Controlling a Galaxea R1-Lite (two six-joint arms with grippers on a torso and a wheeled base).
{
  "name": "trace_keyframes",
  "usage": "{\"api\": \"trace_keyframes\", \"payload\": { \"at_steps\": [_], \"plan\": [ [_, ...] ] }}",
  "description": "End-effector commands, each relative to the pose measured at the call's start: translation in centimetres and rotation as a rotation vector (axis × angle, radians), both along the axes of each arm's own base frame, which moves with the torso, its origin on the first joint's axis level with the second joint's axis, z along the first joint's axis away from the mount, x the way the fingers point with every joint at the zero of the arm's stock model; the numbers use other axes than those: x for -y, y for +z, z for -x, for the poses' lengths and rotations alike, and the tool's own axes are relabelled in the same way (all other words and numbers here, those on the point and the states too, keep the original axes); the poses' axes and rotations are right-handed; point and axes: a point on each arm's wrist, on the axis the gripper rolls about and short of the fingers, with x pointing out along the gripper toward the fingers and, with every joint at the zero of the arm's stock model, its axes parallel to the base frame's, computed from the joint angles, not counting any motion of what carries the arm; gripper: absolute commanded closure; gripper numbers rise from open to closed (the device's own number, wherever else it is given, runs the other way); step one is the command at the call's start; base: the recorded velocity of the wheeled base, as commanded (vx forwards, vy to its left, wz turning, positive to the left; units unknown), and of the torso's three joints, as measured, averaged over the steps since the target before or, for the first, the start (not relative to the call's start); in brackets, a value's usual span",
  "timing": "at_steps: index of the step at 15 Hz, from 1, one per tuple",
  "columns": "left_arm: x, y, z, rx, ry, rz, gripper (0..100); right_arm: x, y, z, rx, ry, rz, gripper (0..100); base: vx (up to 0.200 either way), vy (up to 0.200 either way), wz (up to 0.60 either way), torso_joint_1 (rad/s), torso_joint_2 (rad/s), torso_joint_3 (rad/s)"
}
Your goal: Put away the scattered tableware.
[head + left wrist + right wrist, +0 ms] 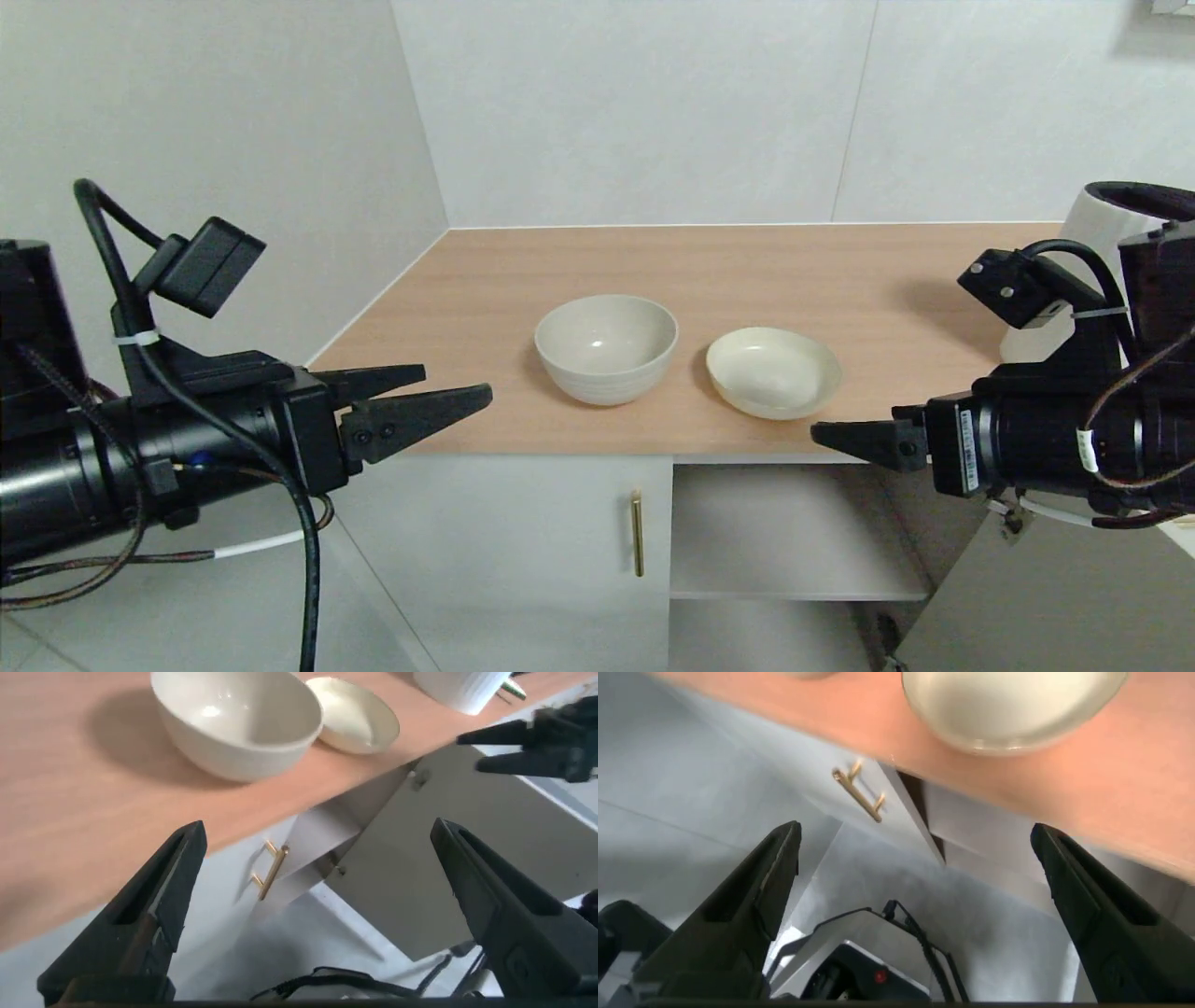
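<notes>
As the deep grey ceramic bowl (pixel 605 347) and shallow cream bowl (pixel 773 371) sat unstowed, the left gripper (pixel 457 383) and right gripper (pixel 822 434) gaped empty.

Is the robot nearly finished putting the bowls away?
Not yet, it has barely begun. Done: the cupboard door under the counter stands open, showing a shelf. In hand: nothing; the left gripper and right gripper are both open and empty, in front of the counter. Left: the deep bowl and the shallow bowl both sit on the counter.
</notes>
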Motion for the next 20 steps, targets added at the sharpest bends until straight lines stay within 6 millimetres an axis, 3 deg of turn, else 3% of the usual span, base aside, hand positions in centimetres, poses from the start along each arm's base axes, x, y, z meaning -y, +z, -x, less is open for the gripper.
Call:
{"api": "trace_keyframes", "payload": {
  "at_steps": [1,5,9,12,14,18,20],
  "plan": [
    [0.2,-0.3,-1.2,-0.026,0.008,-0.006,0,0.1,-0.1,-0.2,-0.002,-0.008,0.001,0,0.0,0.0,0.0,0.212,-0.5,-0.276],
    [1.1,-0.7,-3.5,-0.198,0.043,0.053,0,-0.2,-0.7,-1.0,-0.026,-0.011,0.017,0,0.0,0.0,0.0,0.221,-0.5,-0.278],
    [2.0,0.2,-5.1,-0.408,0.15,0.128,0,-0.3,-0.7,-1.6,0.0,-0.025,0.0,0,0.0,0.0,0.0,0.063,-0.13,-0.07],
    [3.1,-1.5,-6.7,-0.486,0.254,0.121,0,-0.9,-0.6,-2.8,-0.022,-0.047,-0.007,0,0.0,0.0,0.0,0.0,0.0,0.0],
    [4.9,-3.0,-8.5,-0.551,0.351,0.135,0,-1.4,-0.3,-4.7,-0.113,-0.175,-0.038,0,0.0,0.0,0.0,0.0,0.0,0.0],
    [6.0,-4.1,-10.5,-0.587,0.438,0.156,0,-1.7,-1.7,-8.1,-0.141,-0.361,-0.016,0,0.0,0.0,0.0,0.0,0.0,0.0],
    [6.6,-5.5,-11.4,-0.613,0.468,0.134,0,-1.8,-2.1,-8.5,-0.151,-0.378,-0.019,0,0.0,0.0,0.0,0.0,0.0,0.0]
  ]
}}
